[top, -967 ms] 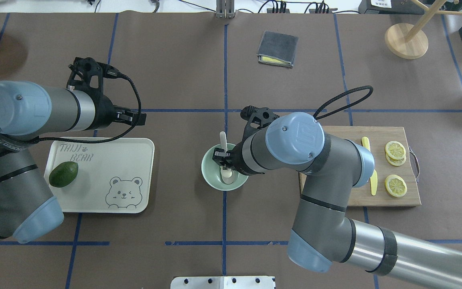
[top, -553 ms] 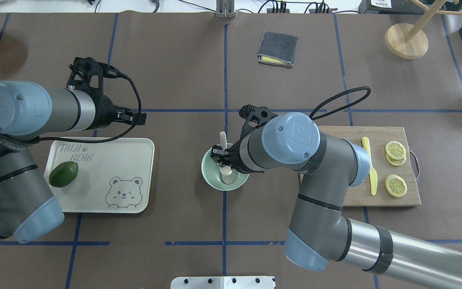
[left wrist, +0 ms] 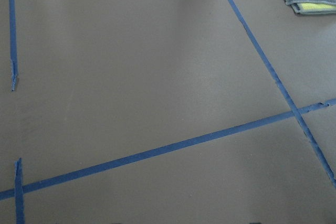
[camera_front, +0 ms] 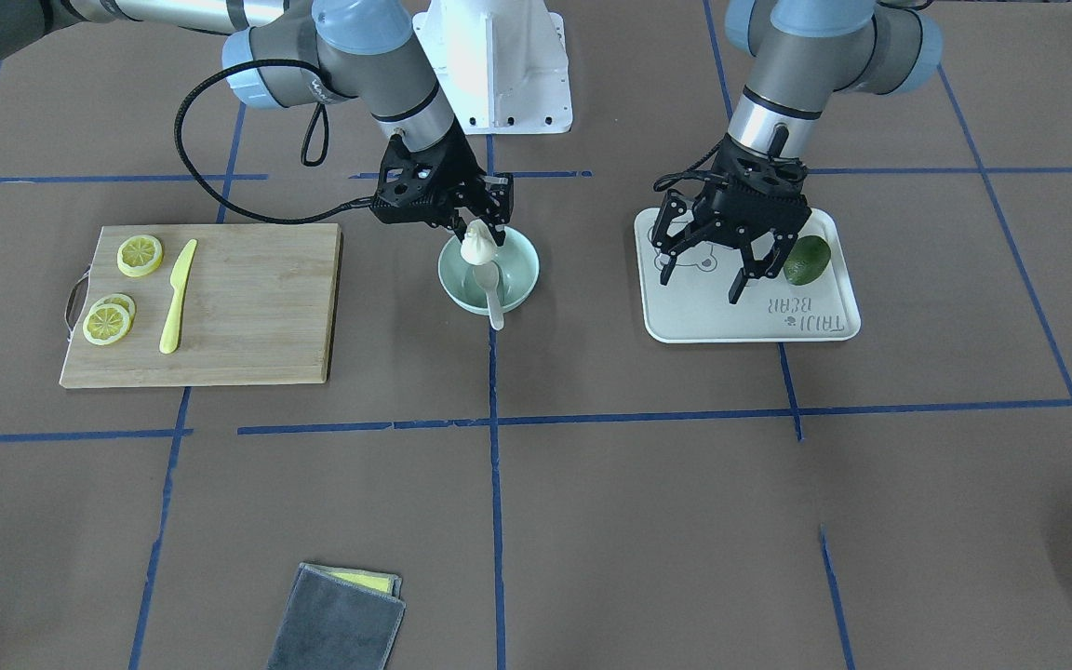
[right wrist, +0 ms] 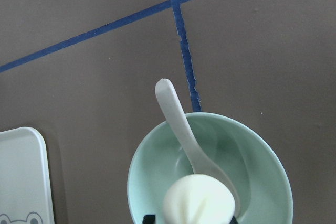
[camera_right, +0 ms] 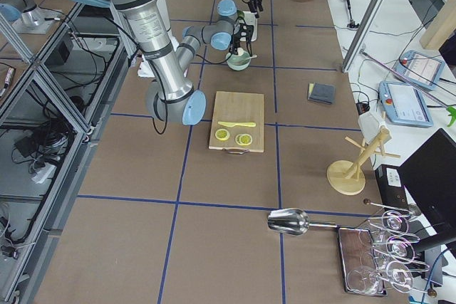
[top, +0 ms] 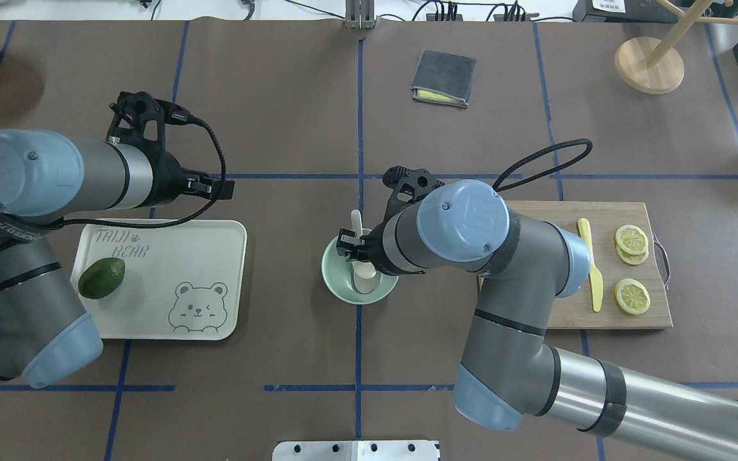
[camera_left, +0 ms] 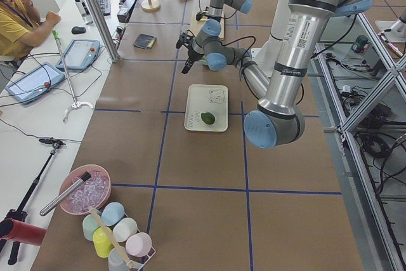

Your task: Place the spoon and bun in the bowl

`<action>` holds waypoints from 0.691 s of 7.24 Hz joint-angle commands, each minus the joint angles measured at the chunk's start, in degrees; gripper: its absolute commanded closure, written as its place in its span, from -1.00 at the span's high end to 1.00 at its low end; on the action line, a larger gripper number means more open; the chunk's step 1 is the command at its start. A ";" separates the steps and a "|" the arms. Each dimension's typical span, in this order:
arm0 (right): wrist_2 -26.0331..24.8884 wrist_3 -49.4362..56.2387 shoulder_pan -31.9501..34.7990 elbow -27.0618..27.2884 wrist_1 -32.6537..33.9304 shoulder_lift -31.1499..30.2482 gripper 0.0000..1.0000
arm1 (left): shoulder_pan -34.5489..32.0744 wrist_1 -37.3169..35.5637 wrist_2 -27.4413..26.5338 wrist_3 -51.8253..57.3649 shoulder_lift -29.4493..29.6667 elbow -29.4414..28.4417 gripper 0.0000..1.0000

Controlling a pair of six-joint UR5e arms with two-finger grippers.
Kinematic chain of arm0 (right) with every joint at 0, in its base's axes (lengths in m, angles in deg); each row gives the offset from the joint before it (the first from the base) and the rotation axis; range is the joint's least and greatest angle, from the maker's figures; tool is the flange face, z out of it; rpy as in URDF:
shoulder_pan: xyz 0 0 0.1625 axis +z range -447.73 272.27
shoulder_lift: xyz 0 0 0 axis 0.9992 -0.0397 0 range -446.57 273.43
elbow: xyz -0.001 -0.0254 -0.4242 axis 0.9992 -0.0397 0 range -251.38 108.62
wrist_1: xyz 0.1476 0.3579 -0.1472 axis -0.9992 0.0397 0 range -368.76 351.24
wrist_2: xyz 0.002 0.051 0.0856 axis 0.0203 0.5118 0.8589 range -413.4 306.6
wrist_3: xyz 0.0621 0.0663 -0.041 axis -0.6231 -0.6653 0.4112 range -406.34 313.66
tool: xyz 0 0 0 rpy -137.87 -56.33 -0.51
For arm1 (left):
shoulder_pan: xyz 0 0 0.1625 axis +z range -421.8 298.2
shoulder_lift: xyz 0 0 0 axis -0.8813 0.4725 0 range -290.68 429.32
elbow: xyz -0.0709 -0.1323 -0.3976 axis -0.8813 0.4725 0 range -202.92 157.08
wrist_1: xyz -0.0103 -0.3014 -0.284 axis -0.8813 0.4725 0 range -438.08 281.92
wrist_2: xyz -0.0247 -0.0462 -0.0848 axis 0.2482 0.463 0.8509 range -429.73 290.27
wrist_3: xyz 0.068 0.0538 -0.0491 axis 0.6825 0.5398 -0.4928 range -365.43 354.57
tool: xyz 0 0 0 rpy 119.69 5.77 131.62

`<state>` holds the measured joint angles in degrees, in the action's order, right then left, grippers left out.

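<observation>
Right arm comes in over the middle of the table with a bent elbow, wrist tipped down, so the right gripper (camera_front: 481,231) sits just above the bowl (camera_front: 519,279). Its fingers are pinched in on the bun (camera_front: 477,247), which hangs over the robot-side part of the bowl; looks like it's off the bottom, but I can't tell for sure. The spoon (camera_front: 494,290) is in the bowl, scoop inside, handle leaning on the rim and poking out on the side away from the robot. From the right wrist view the bun sits right over the scoop, so that's what lies under it.

Left arm is folded up, and the left gripper (camera_front: 720,279) hangs above the tray (camera_front: 750,326) with its fingers spread wide and nothing in them. An avocado (camera_front: 808,260) lies on the tray just beside it.

Other stuff: a cutting board (camera_front: 247,316) on the robot's right, well apart from the bowl, carrying 3 lemon slices (camera_front: 140,255) and a yellow knife (camera_front: 177,296). A folded grey cloth (camera_front: 336,622) is on the far side of the table.
</observation>
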<state>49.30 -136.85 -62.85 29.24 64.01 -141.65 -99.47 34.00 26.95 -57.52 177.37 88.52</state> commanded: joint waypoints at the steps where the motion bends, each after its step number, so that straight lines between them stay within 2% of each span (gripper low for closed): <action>1: -0.04 0.06 0.00 -0.25 0.00 0.07 0.05 | -0.04 -0.02 0.00 -0.04 -0.03 0.09 0.73; 3: -0.83 -0.20 0.00 -0.86 0.00 0.59 0.05 | -0.04 -0.02 0.00 0.05 -0.12 0.26 0.73; 4: -0.75 -0.55 0.09 -0.61 -0.09 0.60 0.14 | -0.21 -0.02 0.08 0.31 -0.30 0.44 0.73; 5: -0.31 -0.38 0.44 1.05 -0.09 0.16 0.32 | -1.95 -0.02 0.61 0.75 -2.04 0.62 0.72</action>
<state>48.67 -137.22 -62.70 29.04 63.95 -141.23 -100.11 33.98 27.15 -57.18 176.66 88.93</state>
